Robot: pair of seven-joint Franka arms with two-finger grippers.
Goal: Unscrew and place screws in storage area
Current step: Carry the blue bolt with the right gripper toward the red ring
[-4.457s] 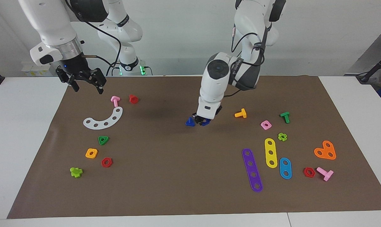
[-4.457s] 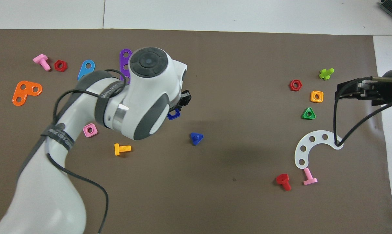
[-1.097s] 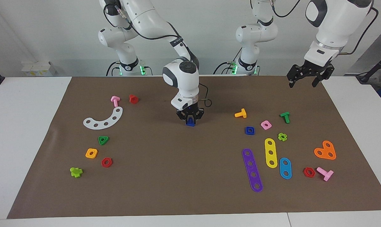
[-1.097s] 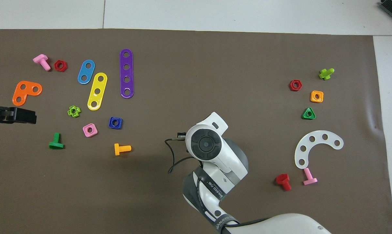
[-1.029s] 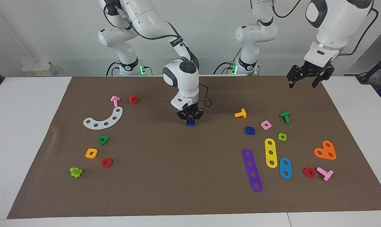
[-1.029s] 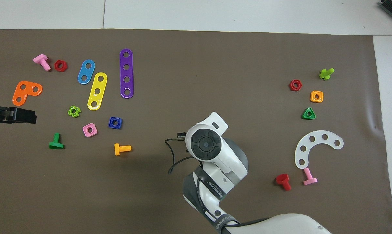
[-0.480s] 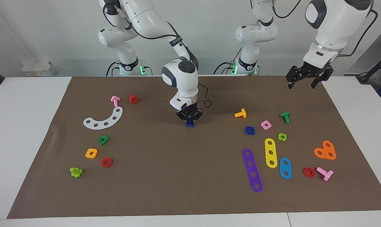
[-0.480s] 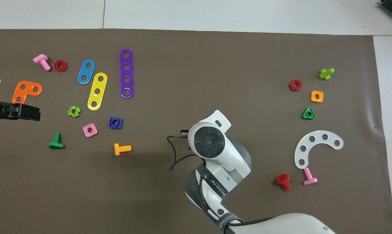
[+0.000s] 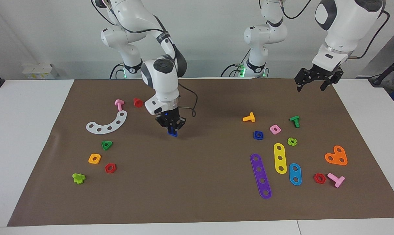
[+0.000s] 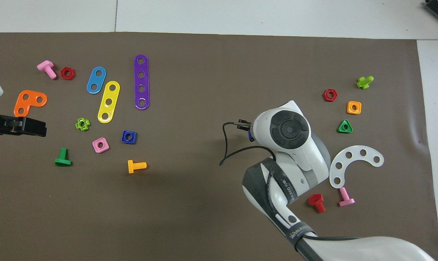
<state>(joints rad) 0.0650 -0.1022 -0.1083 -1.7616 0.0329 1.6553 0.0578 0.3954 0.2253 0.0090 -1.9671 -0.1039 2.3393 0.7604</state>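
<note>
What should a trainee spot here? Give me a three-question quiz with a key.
1. True or false: the right gripper is shut on the dark-blue bolt.
2. The left gripper, over the mat edge, is: A shut on a part; B open and empty; C out of sight.
3. Fill in: the blue square nut lies beside the ___ square nut.

Key: 1 true; 2 B; 3 pink.

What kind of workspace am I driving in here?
Probably a robotics lab bench: two white arms bolted at a white table, a brown mat over it, toy bolts and holed strips scattered across.
</note>
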